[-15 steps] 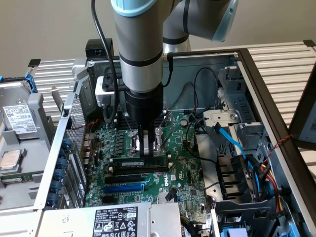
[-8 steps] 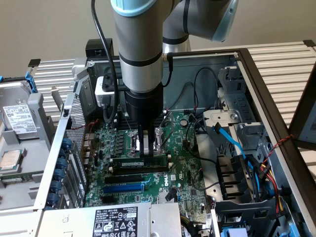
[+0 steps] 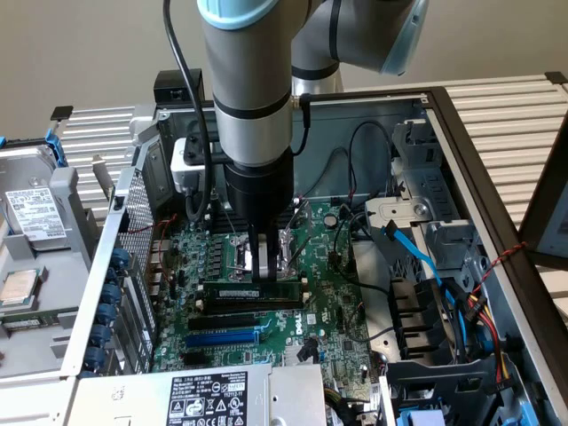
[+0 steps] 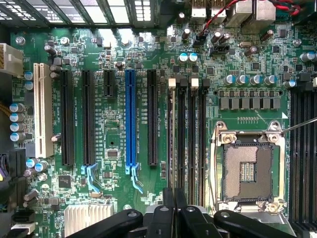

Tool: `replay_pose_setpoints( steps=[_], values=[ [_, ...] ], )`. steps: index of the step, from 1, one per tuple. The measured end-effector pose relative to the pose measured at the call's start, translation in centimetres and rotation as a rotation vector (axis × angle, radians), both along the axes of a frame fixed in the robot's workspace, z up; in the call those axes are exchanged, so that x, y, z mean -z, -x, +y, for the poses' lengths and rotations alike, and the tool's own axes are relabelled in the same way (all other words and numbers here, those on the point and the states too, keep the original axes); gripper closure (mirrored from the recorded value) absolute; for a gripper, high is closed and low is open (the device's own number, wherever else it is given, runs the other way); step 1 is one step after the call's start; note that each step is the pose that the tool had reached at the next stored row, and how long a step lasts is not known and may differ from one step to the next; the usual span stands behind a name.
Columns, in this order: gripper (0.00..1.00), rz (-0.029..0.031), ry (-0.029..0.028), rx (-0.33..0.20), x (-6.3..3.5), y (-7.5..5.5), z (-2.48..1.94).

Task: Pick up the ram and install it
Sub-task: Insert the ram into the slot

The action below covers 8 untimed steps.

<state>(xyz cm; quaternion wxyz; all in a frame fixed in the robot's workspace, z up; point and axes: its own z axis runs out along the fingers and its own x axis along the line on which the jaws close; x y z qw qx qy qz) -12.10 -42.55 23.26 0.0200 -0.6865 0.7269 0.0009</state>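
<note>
The gripper (image 3: pixel 260 264), fingers pinched narrow on what looks like the ram (image 3: pixel 232 292), holds it on edge along the black memory slots (image 4: pixel 196 134), mid-insertion by the look of it, and seating should call for a square, even downward press.

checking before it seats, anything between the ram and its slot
Nothing visible. The ram lies right along the black slots, directly under the pincer, with nothing lying across them.
</note>
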Motion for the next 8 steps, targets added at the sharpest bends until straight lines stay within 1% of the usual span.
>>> replay_pose_setpoints(
  steps=[3, 5, 6, 7, 8],
  values=[
    [0.88, -0.0009, 0.001, 0.0, -0.65, 0.25, 0.0],
    [0.88, -0.0085, 0.0041, 0.0, -0.68, 0.41, 0.0],
    [0.88, -0.0171, 0.009, 0.0, -0.68, 0.48, 0.0],
    [0.88, -0.0283, 0.0151, 0.0, -0.68, 0.54, 0.0],
    [0.88, -0.041, 0.0217, 0.0, -0.68, 0.61, 0.0]
  ],
)
